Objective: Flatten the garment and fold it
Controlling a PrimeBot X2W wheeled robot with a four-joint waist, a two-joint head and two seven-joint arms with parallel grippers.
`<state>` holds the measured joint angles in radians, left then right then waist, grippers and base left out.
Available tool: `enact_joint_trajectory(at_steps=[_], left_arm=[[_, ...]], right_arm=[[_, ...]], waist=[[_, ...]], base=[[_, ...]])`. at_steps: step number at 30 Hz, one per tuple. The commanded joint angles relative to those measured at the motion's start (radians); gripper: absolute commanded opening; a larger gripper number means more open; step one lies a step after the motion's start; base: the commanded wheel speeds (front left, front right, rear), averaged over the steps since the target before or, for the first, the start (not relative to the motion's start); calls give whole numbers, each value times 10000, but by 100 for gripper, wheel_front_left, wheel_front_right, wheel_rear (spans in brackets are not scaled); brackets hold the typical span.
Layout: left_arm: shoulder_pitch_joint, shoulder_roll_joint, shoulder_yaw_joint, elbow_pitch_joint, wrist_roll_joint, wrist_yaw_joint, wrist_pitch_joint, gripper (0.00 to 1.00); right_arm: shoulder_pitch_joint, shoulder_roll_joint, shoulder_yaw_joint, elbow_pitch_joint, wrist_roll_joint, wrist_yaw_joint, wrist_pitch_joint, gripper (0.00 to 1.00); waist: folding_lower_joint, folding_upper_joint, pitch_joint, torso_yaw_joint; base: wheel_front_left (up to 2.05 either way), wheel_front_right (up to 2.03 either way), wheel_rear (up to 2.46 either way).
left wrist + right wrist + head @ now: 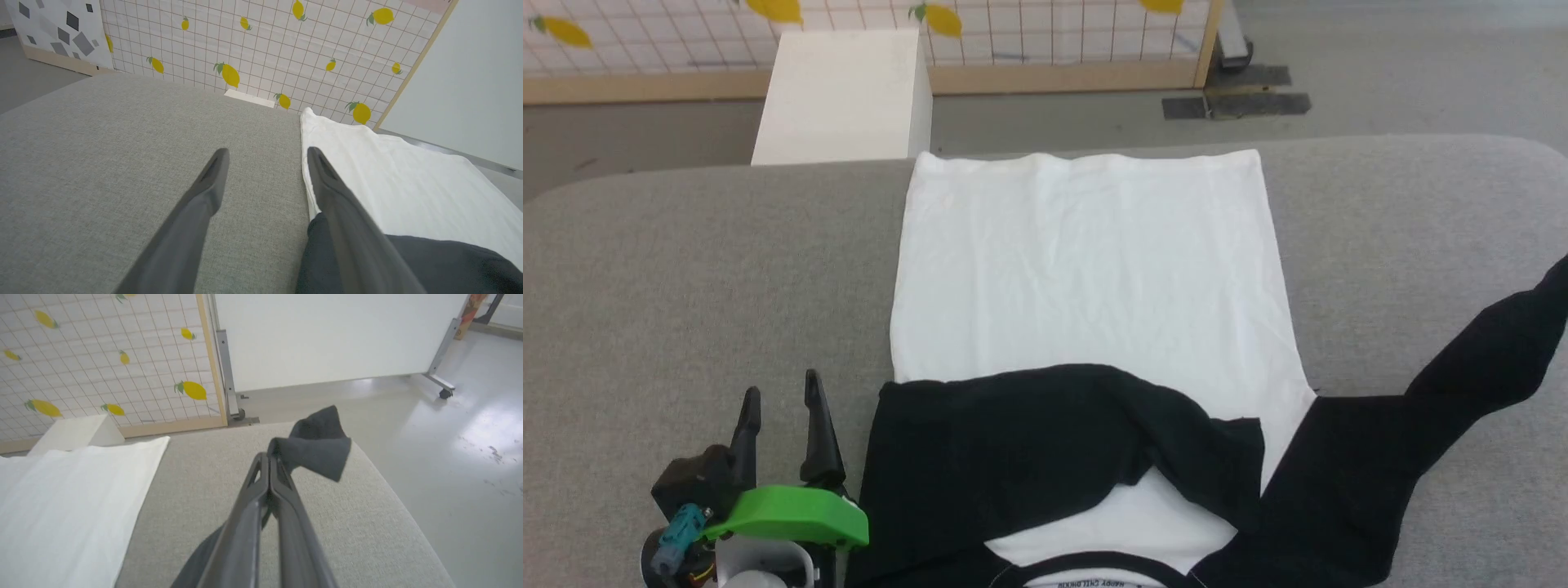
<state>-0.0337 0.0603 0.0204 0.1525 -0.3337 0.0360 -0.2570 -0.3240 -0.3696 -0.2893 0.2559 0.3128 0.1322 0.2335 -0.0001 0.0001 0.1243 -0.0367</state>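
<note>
Lettering (1094,583) on garment (1086,261), too small to read.

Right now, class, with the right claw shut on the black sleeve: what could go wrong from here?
1. The right claw pinches the sleeve near its tip, so the cloth may slip out when lifted.
2. The left claw stands open beside the shirt, pinning nothing, so a pull could drag and wrinkle it.

The garment (1086,269) is seen as soft, matt cloth, lightly creased. The table (686,269) is covered in coarse grey woven fabric. The floor (470,457) is finished smooth and glossy.
</note>
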Motion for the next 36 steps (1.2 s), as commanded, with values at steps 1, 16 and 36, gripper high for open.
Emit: enact_joint_trajectory(at_steps=[1,16,36], left_arm=[[190,-39,21,-32,92,-58,-47,100],[85,-27,-190,-58,141,-113,-47,100],[-414,-68,-380,110,10,-155,-47,100]], right_arm=[[444,382,-59,-1058,-153,-15,380,0],[1877,2601,3649,-6996,-1118,-15,3300,0],[-102,2923,9183,-578,-431,-15,2464,0]], waist=[[1,-1,-489,-293],[1,-1,-361,-71],[1,-1,404,786]], base=[[0,0,0],[0,0,0],[0,0,0]])
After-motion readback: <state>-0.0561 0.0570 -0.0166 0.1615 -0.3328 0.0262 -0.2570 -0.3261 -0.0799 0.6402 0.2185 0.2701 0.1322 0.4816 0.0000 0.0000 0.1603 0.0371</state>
